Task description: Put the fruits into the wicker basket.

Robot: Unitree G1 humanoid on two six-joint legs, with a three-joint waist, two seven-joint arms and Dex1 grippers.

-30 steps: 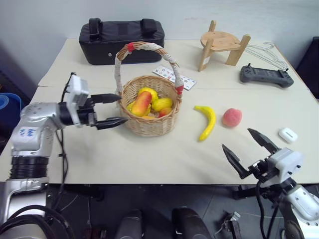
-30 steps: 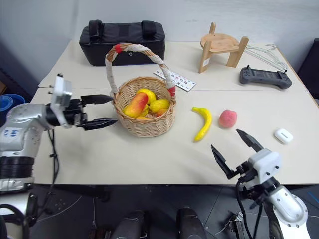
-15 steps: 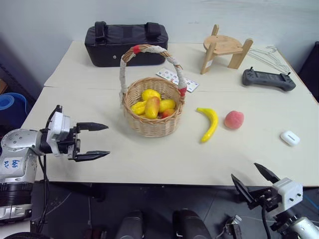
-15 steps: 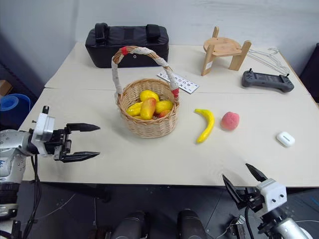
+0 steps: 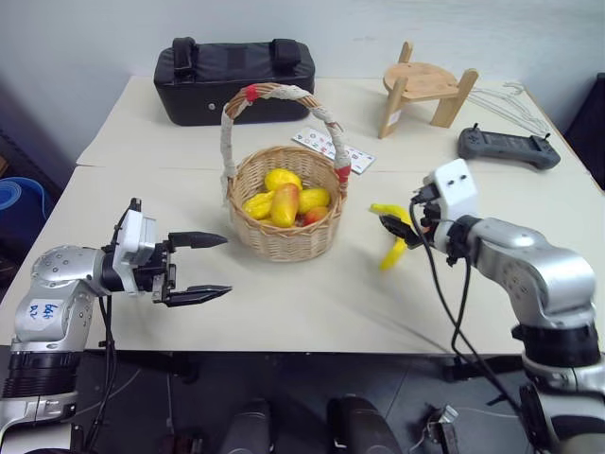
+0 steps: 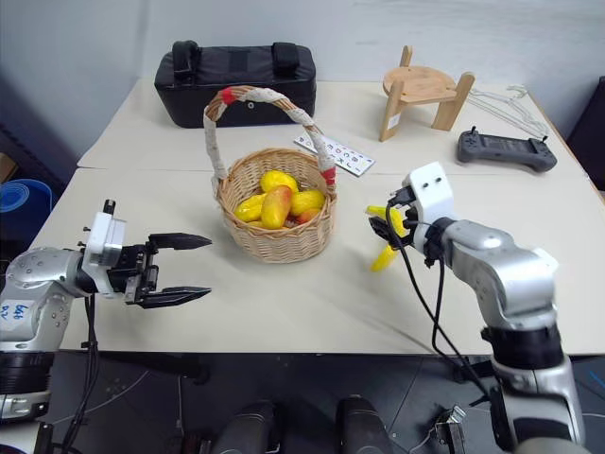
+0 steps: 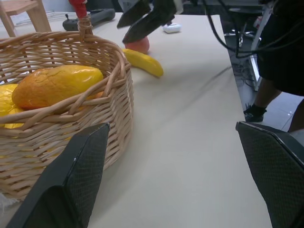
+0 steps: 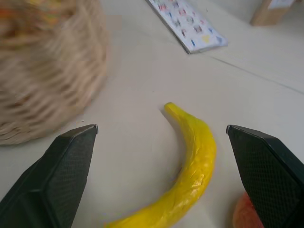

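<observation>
The wicker basket [image 5: 284, 241] stands mid-table and holds a mango [image 5: 285, 202] and smaller yellow fruits [image 5: 316, 199]. To its right the banana [image 8: 194, 161] lies on the table. My right gripper [image 5: 391, 228] hovers open just over the banana, one finger on each side, holding nothing. The peach [image 7: 137, 45] sits just past the banana; my right arm hides it in the head views. Left of the basket and a hand's width away, my left gripper [image 5: 227, 265] is open and empty, pointing at the basket wall.
A black bag [image 5: 234, 66] sits at the back left and a wooden stool [image 5: 423, 83] at the back right. Beside the stool are wire hangers [image 5: 501, 95] and a game controller [image 5: 506, 145]. A printed card [image 5: 331, 147] lies behind the basket, and a small white case [image 7: 172, 27] beyond the peach.
My right arm swung up from the table's front edge and forward over the banana. My left gripper drew back from the basket's side and sank lower. Both stayed open.
</observation>
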